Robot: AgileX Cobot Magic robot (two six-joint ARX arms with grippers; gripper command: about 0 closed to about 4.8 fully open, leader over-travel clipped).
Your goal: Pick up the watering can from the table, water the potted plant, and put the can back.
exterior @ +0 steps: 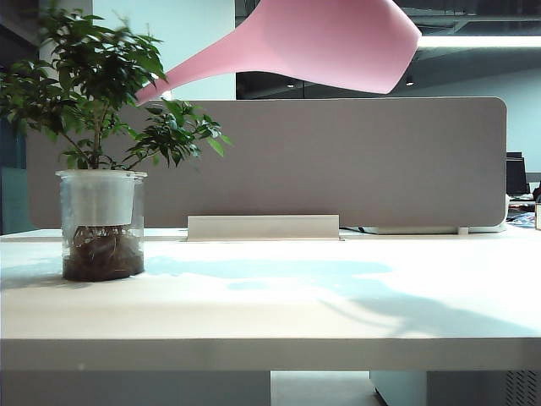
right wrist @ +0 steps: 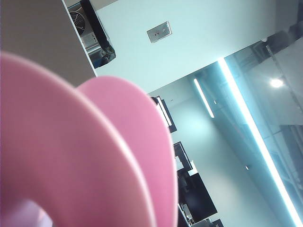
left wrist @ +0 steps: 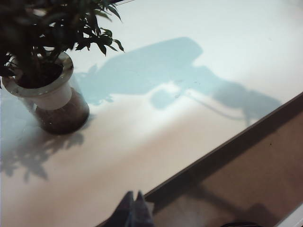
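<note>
Above the white tabletop (exterior: pixel 279 304), the pink watering can (exterior: pixel 338 42) hangs tilted, its spout reaching the potted plant (exterior: pixel 101 152) at left. Right claw: holding the watering can. Left claw (left wrist: pixel 133 208) sits closed over the tabletop's near edge.

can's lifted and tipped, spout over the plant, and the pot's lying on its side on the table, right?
Not quite. The exterior view shows the potted plant standing upright on the table, not lying on its side. The rest holds: the watering can is lifted and tipped, spout over the plant.
</note>
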